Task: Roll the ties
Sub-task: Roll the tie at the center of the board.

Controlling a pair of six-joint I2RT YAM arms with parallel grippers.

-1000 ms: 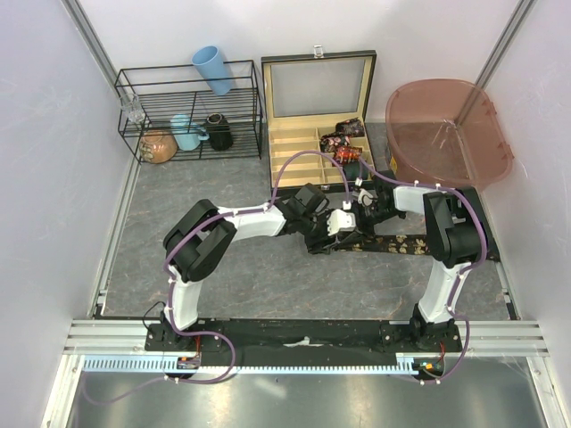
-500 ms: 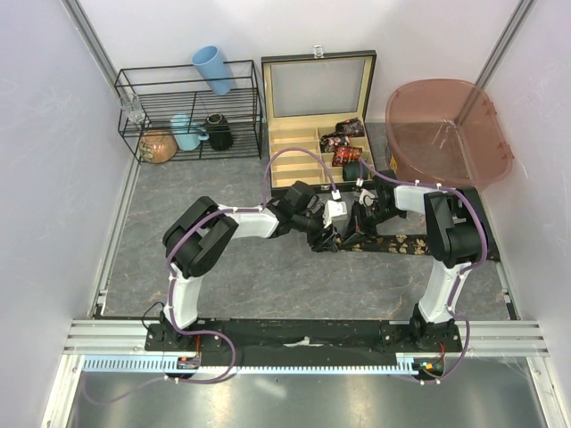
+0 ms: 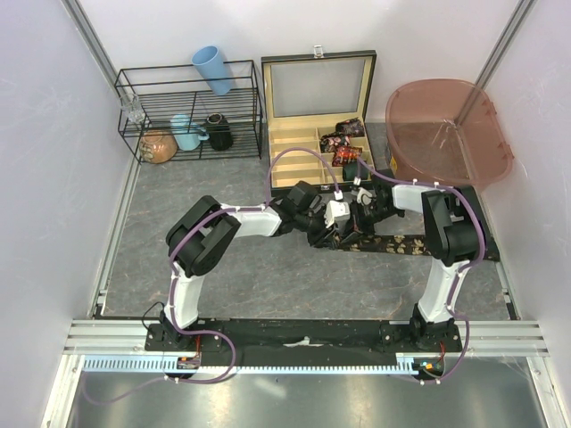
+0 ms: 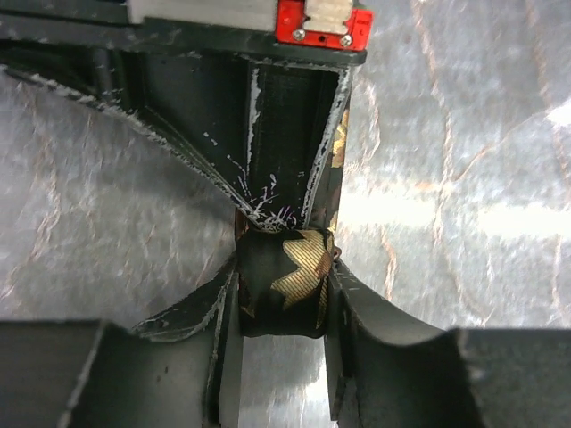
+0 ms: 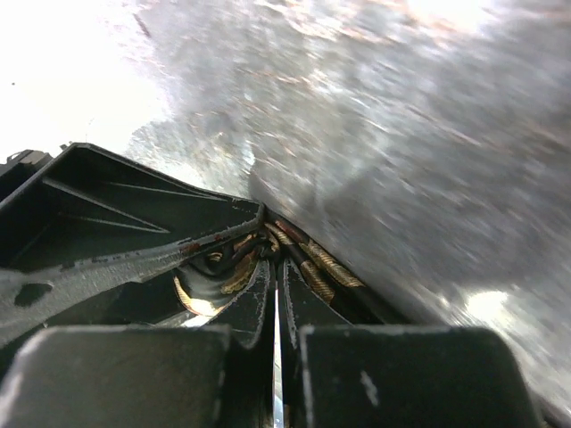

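Coiled end of dark tan-printed fabric necktie (image 4: 284, 278) sits mid-worktop (image 3: 232, 294), clamped in left hand (image 4: 282, 308); right hand (image 5: 275, 299) fingers together against it; judged best: keep flat strip taut, edges aligned, while turning.

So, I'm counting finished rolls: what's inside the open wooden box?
At least four rolled ties sit in the box's right compartments; the left ones look bare. A purple cable crosses the near row, hiding part of it.
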